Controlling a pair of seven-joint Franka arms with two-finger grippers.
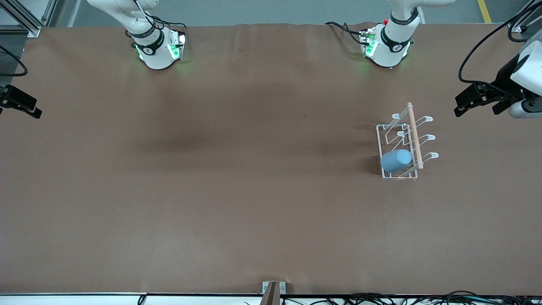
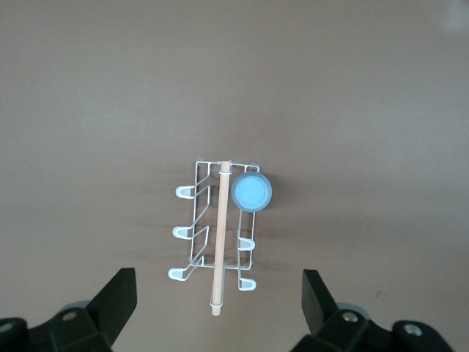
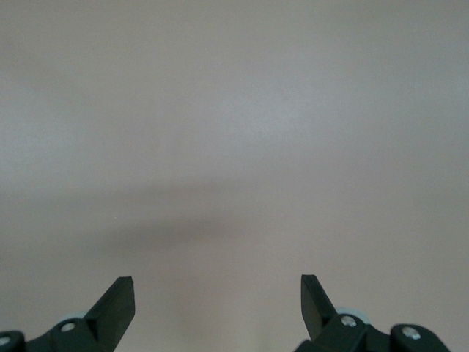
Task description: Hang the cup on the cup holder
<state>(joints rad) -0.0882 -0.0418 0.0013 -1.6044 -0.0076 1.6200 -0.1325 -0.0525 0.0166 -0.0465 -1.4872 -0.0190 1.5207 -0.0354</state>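
The small light-blue plastic cup is already sitting tilted on a prong of the white wire cup holder with the wooden rod on top, at the end nearer the front camera, right-of-centre in the front frame on the brown table. The left gripper hangs at the right edge, jaws spread wide. The right gripper waits at the left edge, jaws also spread, though it's mostly cropped there.
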